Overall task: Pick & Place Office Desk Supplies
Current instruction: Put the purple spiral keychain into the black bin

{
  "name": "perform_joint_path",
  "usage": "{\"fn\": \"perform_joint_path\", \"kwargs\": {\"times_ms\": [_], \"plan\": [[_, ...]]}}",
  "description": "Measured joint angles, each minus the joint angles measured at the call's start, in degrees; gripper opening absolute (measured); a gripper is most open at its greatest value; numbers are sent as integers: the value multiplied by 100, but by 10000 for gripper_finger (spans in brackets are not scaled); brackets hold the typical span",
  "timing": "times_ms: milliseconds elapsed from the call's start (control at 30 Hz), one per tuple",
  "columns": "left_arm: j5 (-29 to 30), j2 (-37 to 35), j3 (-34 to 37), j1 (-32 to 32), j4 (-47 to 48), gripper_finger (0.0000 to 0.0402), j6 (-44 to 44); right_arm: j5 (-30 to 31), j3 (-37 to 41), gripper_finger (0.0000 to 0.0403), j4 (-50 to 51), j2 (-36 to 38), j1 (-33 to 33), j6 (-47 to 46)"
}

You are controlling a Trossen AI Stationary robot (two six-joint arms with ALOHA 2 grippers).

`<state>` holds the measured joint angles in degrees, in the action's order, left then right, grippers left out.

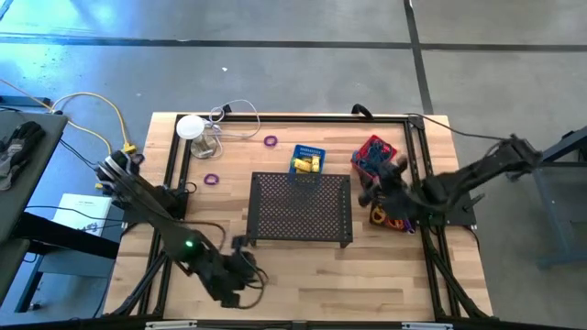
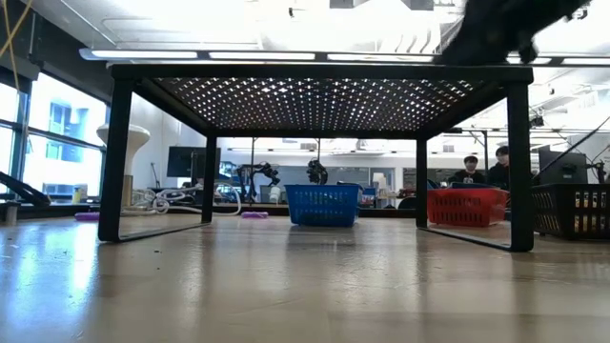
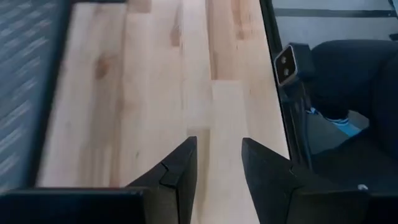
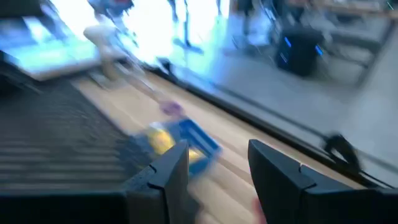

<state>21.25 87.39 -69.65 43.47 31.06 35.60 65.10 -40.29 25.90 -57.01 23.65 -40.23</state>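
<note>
Landmark: the black mesh tray (image 1: 301,209), standing legs-down mid-worktop (image 1: 303,284) like a little table. Nearest us, at the front edge on the tray's left-front side, the left gripper (image 1: 246,275) moves well above bare wood; its wrist view shows the fingers (image 3: 180,174) spread with nothing between them. Level with the tray's right side, the right gripper (image 1: 385,183) hovers just beside the red basket (image 1: 374,154); its fingers (image 4: 171,171) stand apart and we see nothing pinched in them. A black basket of yellow, orange and purple rings stands just right of the tray's front right corner, under the right arm. Just behind the tray's far edge sits the blue basket (image 1: 308,159) with yellow packets (image 1: 305,165) inside. Left of the tray lies one purple ring (image 1: 212,179); a second purple ring (image 1: 271,140) lies behind the tray, left of the blue basket. Farthest back-left stands the white round-topped object (image 1: 191,126) with its cable. Our reading: the right arm is between picks, and the rings beneath it are likely next. To do that well, we would come straight down over one ring at the edge of the heap, fingers wide and crosswise to it, touch it lightly before closing, then lift slowly so that neighbouring loops drop off and do not drag along. Keep clear of the tray's leg and the basket rim.
</note>
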Motion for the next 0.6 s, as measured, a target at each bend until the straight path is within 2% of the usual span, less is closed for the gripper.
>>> {"fn": "perform_joint_path", "kwargs": {"times_ms": [100,200,467,600], "plan": [[-8,-401,-7,84,703,122,437,860,0,154,-540,-31,918,169],[-18,-695,-7,41,1557,122,826,1321,-2,154,-1080,-189,1526,517],[-82,-1000,-7,-681,4129,122,2074,1433,-2,154,-1991,-757,2264,831],[-87,-1010,16,-1241,5490,122,2928,1428,-2,154,-2095,-1096,2366,507]]}}
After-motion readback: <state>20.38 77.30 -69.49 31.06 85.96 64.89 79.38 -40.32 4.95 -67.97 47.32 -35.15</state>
